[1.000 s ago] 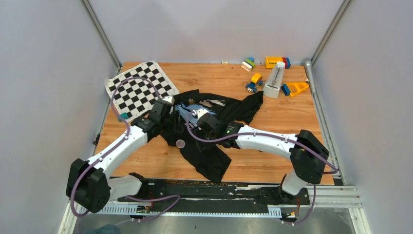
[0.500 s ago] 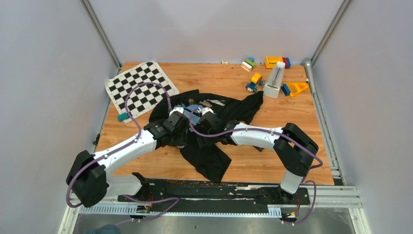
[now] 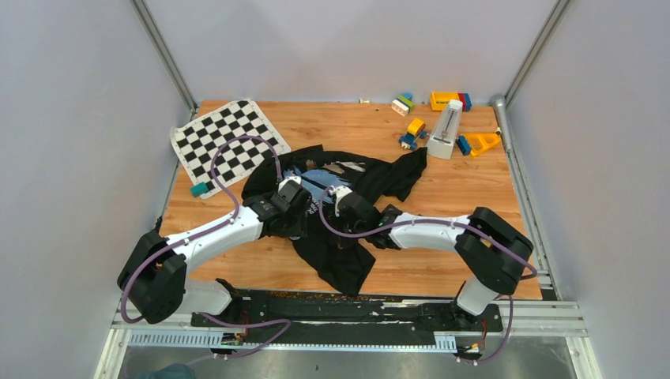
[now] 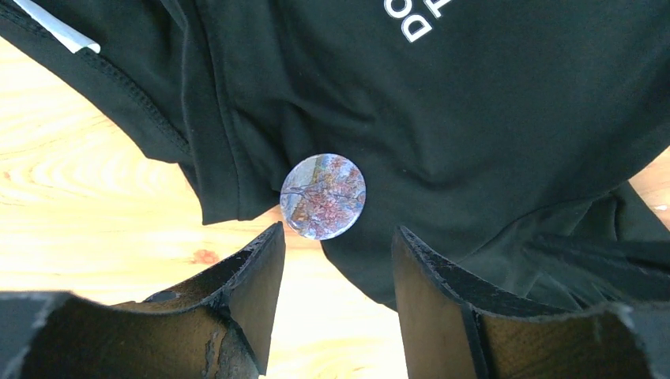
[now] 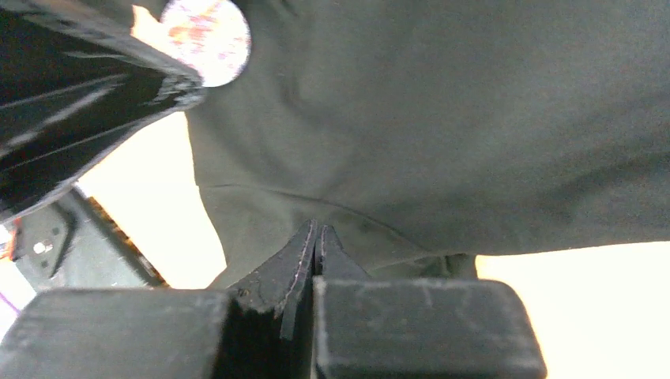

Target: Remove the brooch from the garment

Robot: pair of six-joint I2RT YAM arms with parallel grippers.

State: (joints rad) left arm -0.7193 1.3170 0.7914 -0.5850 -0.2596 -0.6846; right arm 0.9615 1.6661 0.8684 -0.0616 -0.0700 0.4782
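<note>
Two arms are in over the garment (image 3: pixel 395 178), which lies crumpled mid-table (image 3: pixel 458 189) with one tail running toward the near edge. Left gripper (image 4: pixel 338 237): jaws spread, nothing between them, one finger over bare wood, the other over the cloth. Brooch (image 4: pixel 322 196) sits just past the fingertips, roughly centred on the gap, and neither finger touches it. It's a small round disc with a blue-grey and reddish print, lying flat on the garment's edge on the left arm's side, its lower rim right at the hem line. White lettering (image 4: pixel 419 16) shows on the cloth further out. From above, the left wrist hides the brooch. Right gripper (image 5: pixel 316 237): jaws pressed together, tips against the cloth where several creases converge. Can't tell whether a fold is actually nipped between them. Its camera has the brooch up and to the left, beside a dark glossy part that looks like the other arm's. From above, the two wrists sit close together, the right one just right of the left, both on the near side of the blue-and-white patch (image 3: pixel 320 178). Chequered mat (image 3: pixel 229 140) lies in the far-left corner, with a small teal piece (image 3: pixel 198 189) just off its near corner, by the left edge. Toys (image 3: pixel 442 100) and a white metronome (image 3: pixel 447 126) are near the far-right corner, the nearest of them close to the garment.
</note>
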